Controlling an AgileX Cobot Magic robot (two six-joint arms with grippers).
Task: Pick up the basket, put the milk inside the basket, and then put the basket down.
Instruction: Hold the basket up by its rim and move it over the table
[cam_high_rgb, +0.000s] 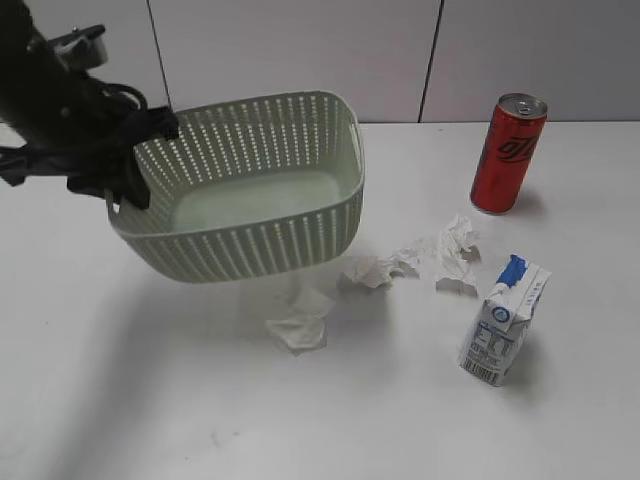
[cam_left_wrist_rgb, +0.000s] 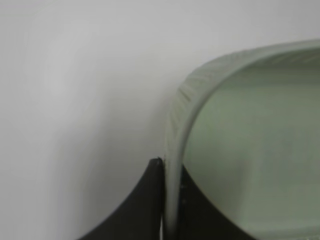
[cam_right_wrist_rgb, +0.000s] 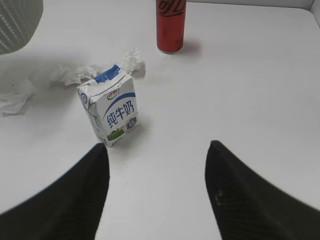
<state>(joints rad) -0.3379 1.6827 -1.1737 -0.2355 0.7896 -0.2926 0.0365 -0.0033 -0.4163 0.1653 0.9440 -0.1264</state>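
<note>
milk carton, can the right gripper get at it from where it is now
Probably yes: the right gripper is open, and the milk carton stands upright just ahead, slightly to its left, with bare table between. The tissues and red can sit behind it.

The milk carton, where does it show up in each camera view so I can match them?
Exterior view: the milk carton stands lower right on the table, below the red soda can.
Left wrist view: not in it; only the basket rim shows.
Right wrist view: left of centre, ahead of the open right gripper.
Shared landmark: the soda can, beyond the carton.
</note>
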